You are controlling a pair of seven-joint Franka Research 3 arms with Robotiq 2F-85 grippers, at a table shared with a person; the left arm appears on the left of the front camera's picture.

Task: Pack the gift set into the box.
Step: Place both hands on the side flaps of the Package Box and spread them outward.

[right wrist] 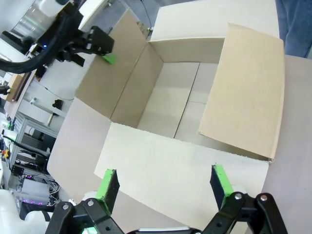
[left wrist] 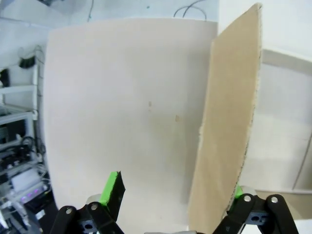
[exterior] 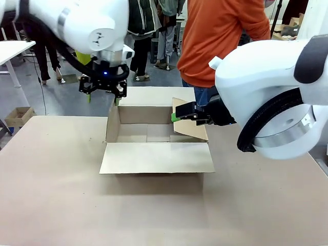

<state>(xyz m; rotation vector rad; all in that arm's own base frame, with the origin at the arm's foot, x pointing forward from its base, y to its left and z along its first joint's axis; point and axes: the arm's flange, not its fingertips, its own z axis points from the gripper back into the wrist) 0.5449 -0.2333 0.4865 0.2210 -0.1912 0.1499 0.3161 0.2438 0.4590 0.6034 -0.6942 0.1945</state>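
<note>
The box (exterior: 146,117) stands open in the middle of the table, its near and far flaps folded flat outward. Its left flap (left wrist: 226,122) stands upright, edge-on between my left gripper's (left wrist: 175,190) open fingers, close to one pad (left wrist: 238,191) and well apart from the other. From the front, the left gripper (exterior: 116,100) sits at that flap's top far corner. My right gripper (exterior: 178,116) hangs open by the free edge of the inward-leaning right flap (right wrist: 243,92). The right gripper (right wrist: 165,183) holds nothing above the box (right wrist: 170,102). The gift set is out of view.
A person in an orange shirt (exterior: 220,36) stands at the far side behind the box. The brown table (exterior: 51,179) has wide bare room left, right and in front. A small carton (exterior: 18,115) sits on the floor far left. Both white arms hang over the box's sides.
</note>
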